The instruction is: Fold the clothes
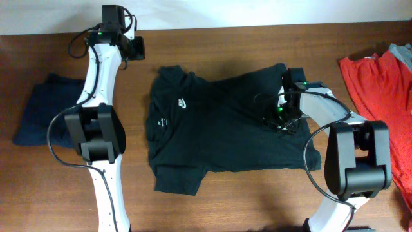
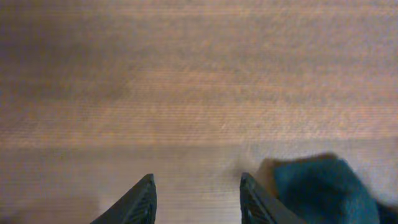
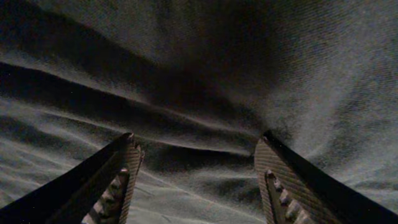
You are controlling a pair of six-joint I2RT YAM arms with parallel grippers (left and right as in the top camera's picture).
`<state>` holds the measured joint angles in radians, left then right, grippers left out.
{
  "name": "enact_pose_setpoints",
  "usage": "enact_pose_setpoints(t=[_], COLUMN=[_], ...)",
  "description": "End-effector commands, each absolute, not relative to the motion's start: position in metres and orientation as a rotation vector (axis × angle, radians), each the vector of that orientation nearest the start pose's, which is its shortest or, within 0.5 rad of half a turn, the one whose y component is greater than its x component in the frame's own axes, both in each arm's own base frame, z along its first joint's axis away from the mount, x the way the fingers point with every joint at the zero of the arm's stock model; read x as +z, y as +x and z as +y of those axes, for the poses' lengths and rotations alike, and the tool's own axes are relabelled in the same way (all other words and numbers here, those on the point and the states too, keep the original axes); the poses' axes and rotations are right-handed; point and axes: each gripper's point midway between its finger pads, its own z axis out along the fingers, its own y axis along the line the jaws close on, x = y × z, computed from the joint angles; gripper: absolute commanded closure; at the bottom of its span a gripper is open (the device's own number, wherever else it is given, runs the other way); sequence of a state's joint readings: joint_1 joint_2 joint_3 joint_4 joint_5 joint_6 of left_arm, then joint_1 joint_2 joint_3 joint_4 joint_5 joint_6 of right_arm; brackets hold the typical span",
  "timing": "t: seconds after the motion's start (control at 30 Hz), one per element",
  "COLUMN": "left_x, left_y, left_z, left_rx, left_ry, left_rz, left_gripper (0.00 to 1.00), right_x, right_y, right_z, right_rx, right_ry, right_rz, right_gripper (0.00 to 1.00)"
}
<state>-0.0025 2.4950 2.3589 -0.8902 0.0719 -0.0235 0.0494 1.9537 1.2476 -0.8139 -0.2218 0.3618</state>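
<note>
- Fingers of my left gripper (image 2: 195, 202) stand partly apart with nothing between them, over bare table (image 2: 186, 74). A lump of dark cloth shows at the lower right of that wrist view, just beside the right-hand finger.
- Right gripper (image 3: 196, 180) is spread wide and empty, low over rumpled black fabric. I cannot tell whether the tips touch it.
- Black T-shirt (image 1: 219, 129) lies spread flat at the centre of the overhead frame, with neck and white logo (image 1: 180, 102) toward the left and hem toward the right.
- Step in hand, as I judge it, is taking hold for a first fold. My right gripper sits inboard of the hem, so closing there would only bunch a ridge. I would slide it to the upper-right corner, bring my left onto the upper-left sleeve, and pinch shallowly at the edges.
- Table's far edge runs close above my left gripper, so there is little slack upward.
- Navy garment (image 1: 48, 109) lies at frame left and red garment (image 1: 380, 84) at frame right, both apart from the shirt. Open wood lies along the bottom, between the arm bases, so I would fold downward.
</note>
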Motion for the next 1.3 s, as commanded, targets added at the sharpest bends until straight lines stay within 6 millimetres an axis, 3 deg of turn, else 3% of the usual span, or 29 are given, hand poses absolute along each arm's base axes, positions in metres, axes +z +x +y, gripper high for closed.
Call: enact_pose_setpoints(t=[0.0, 0.13, 0.23, 0.3, 0.4, 0.6, 0.77, 0.9, 1.0, 1.17, 1.27], left_x=[0.131, 0.157, 0.159, 0.152, 0.138, 0.107, 0.06, 0.023, 0.015, 0.015, 0.016], left_y=[0.604, 0.573, 0.542, 0.517, 0.484, 0.451, 0.44, 0.444, 0.453, 0.473, 0.482], left_z=[0.0, -0.005, -0.018, -0.027, -0.041, -0.07, -0.076, -0.065, -0.062, -0.029, -0.015], left_rx=[-0.057, -0.081, -0.128, -0.142, -0.199, -0.242, -0.122, 0.007, 0.016, 0.225, 0.244], left_ry=[-0.005, 0.003, 0.025, 0.035, 0.024, 0.096, 0.172, 0.199, 0.211, 0.149, 0.082], left_rz=[2.569, 2.647, 2.752, 2.856, 3.002, 3.162, 3.229, 3.212, 3.173, 3.092, 3.061], left_gripper=[0.56, 0.56, 0.56, 0.6, 0.74, 0.8, 0.84, 0.86, 0.86, 0.94, 0.97], right_x=[-0.016, -0.007, 0.008, 0.022, 0.039, 0.043, 0.042, 0.042, 0.042, 0.042, 0.041], right_y=[0.338, 0.337, 0.34, 0.343, 0.346, 0.336, 0.329, 0.327, 0.326, 0.326, 0.327], right_z=[0.053, 0.052, 0.047, 0.043, 0.037, 0.043, 0.058, 0.066, 0.066, 0.065, 0.065], right_rx=[0.312, 0.315, 0.315, 0.321, 0.326, 0.373, 0.373, 0.371, 0.371, 0.367, 0.362], right_ry=[0.471, 0.393, 0.398, 0.409, 0.425, 0.427, 0.364, 0.328, 0.329, 0.329, 0.327], right_rz=[3.163, 3.161, 3.124, 3.087, 3.038, 3.07, 3.1, 3.111, 3.116, 3.117, 3.112], right_gripper=[0.38, 0.41, 0.41, 0.4, 0.36, 0.36, 0.36, 0.36, 0.36, 0.36, 0.36])
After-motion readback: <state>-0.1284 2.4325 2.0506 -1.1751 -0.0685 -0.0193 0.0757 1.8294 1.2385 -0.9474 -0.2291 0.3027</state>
